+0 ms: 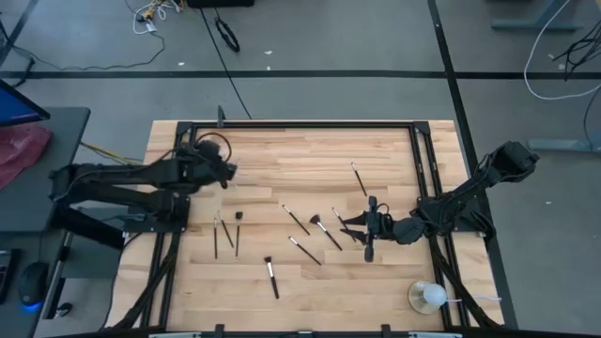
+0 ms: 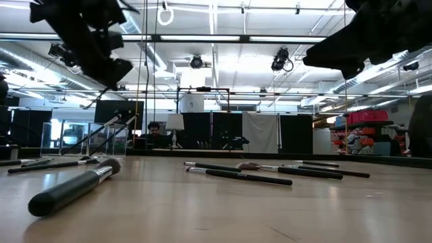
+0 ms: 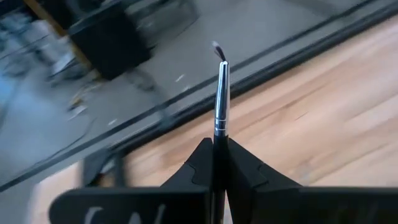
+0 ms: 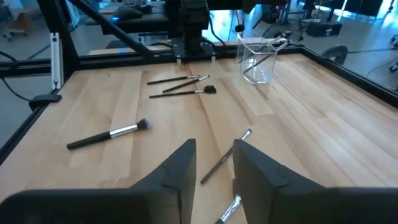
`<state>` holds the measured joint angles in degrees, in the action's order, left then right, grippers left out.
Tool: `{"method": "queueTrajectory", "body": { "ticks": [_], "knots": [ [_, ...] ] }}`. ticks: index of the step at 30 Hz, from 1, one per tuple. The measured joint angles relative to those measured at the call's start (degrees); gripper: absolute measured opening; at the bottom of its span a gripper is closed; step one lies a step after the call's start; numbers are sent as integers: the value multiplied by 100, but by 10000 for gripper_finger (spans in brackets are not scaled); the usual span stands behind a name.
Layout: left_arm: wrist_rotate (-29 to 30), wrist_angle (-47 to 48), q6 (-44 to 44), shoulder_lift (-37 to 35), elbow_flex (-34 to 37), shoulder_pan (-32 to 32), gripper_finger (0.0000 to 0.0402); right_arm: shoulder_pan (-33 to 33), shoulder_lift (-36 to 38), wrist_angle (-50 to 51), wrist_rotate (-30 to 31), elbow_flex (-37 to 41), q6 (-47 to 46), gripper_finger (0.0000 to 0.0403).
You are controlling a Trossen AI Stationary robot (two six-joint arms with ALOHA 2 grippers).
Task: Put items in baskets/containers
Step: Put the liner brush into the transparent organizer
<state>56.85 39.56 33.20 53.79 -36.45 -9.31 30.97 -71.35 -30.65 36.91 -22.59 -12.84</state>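
Brushes: slim dark-handled makeup brushes scattered flat across the pale wooden tabletop (image 1: 282,155).

Left group: three thin brushes (image 1: 226,233) lying close together near the left arm's base, well apart from the rest.

Front item: dark-handled brush with silver ferrule and dark bristle head (image 1: 271,276), alone toward the table's front edge; seen in the right wrist view as the largest brush (image 4: 111,134).

Centre group: several thin brushes (image 1: 310,230) lying at mixed angles beside the right gripper; one more slim brush (image 1: 359,178) farther back, apart from them.

Holder: small clear plastic brush holder (image 4: 257,61), upright near the table's far left corner, with thin brushes leaning inside it.

Left gripper (image 1: 225,172): raised above the table's left rear area, fingers clenched on a thin brush with silver ferrule and small dark tip (image 3: 221,87), tip pointing away from the wrist.

Right gripper (image 4: 214,163): raised over the centre group, fingers parted, nothing between them; a thin silver-tipped brush (image 4: 225,156) lying on the wood in the gap below.

Other: white round object on a clear dish (image 1: 428,297) near the table's front right corner.
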Motion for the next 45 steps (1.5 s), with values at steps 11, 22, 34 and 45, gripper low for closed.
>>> {"method": "queueTrajectory", "body": {
  "ticks": [11, 22, 34, 45],
  "knots": [
    [145, 1395, 995, 6, 342, -351, 20, 6, 0, 23, -51, 2, 2, 107],
    [262, 1063, 1675, 8, 855, -476, 24, 5, -1, 23, -200, 2, 2, 107],
    [-202, 747, 1087, 10, 452, -190, 22, -3, -2, -27, -197, 2, 9, 107],
    [699, 543, -101, 10, 439, -626, 25, -1, -2, -29, -199, 2, 2, 107]
  ]
}}
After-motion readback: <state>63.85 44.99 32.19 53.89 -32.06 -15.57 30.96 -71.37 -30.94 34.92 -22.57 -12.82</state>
